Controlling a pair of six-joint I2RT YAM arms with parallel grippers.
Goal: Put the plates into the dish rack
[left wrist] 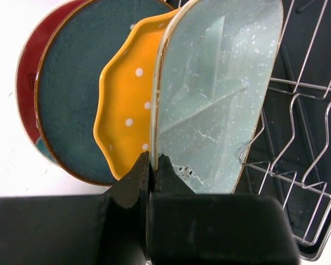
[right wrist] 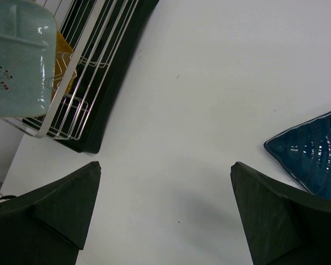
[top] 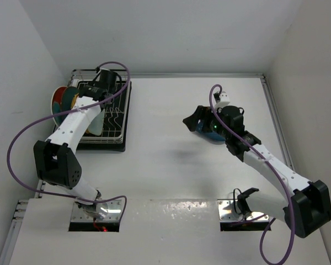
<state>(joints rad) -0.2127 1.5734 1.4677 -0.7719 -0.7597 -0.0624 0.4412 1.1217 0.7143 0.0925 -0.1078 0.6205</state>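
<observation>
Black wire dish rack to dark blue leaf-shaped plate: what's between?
Only bare white tabletop between dish rack and leaf-shaped plate; right wrist view shows it.

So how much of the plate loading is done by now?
Mostly done. The red plate, teal plate and yellow plate stand in the rack. In hand: the left fingers are shut on the rim of the pale blue plate, upright beside the yellow one. Left: the leaf plate lies on the table, the right fingers open near it.
</observation>
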